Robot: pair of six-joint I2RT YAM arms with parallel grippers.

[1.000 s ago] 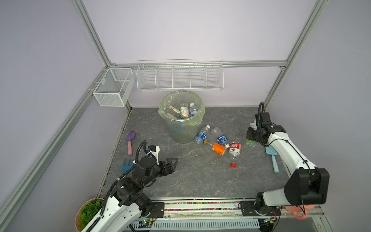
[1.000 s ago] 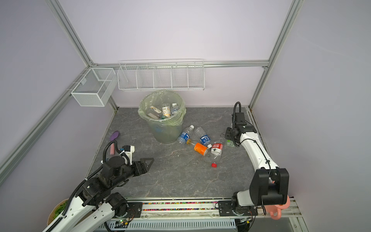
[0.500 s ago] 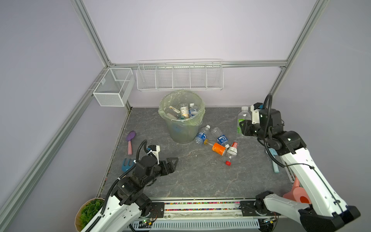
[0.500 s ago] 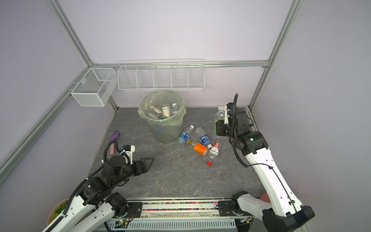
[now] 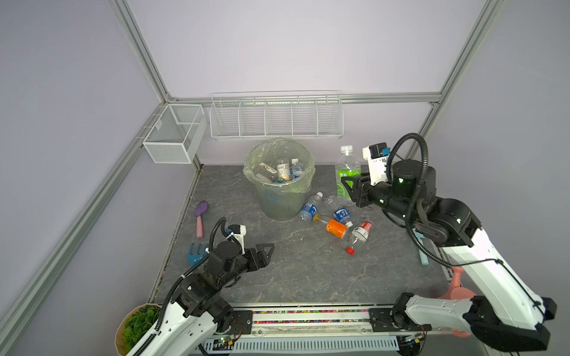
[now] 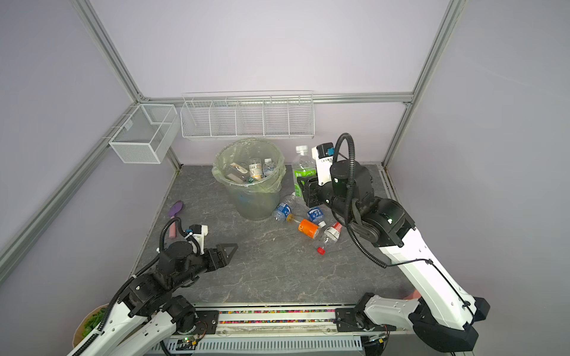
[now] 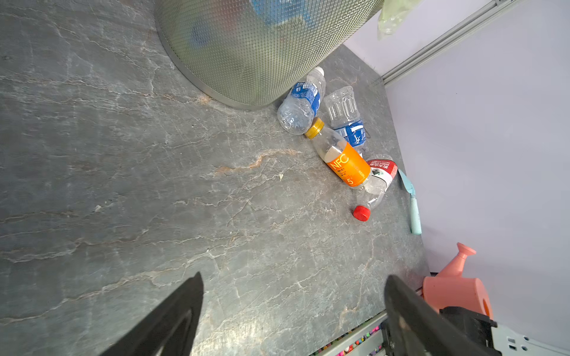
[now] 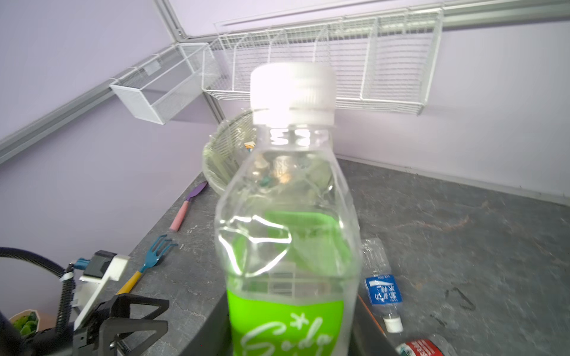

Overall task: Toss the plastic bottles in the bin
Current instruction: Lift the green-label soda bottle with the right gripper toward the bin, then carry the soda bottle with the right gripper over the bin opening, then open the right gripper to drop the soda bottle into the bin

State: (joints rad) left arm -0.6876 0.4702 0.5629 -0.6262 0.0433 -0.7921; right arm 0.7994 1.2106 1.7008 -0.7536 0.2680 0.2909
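The bin [image 5: 277,203] [image 6: 253,203] stands at the back of the table with several plastic bottles inside. My right gripper [image 5: 347,185] [image 6: 303,185] [image 8: 290,339] is shut on a clear green-label bottle [image 5: 348,168] [image 8: 287,231], held upright in the air just right of the bin. On the table beside the bin lie two blue-label bottles [image 5: 309,208] [image 5: 339,211], an orange one [image 5: 334,227] [image 7: 342,157] and a red-label one [image 5: 359,235] [image 7: 376,182]. My left gripper [image 5: 266,251] [image 6: 228,249] [image 7: 294,277] hovers open and empty at the front left.
A purple trowel [image 5: 200,217] and a blue rake [image 5: 196,251] lie along the left edge. A light-blue tool [image 5: 422,249] and a pink watering can [image 5: 456,286] are at the right. Two white wire baskets [image 5: 276,115] [image 5: 174,134] hang on the walls. A plant pot [image 5: 138,323] sits front left.
My right arm has lifted the green-label bottle off the table at the right and carried it up and towards the bin. The red-label bottle shifted a little. The left arm stayed still.
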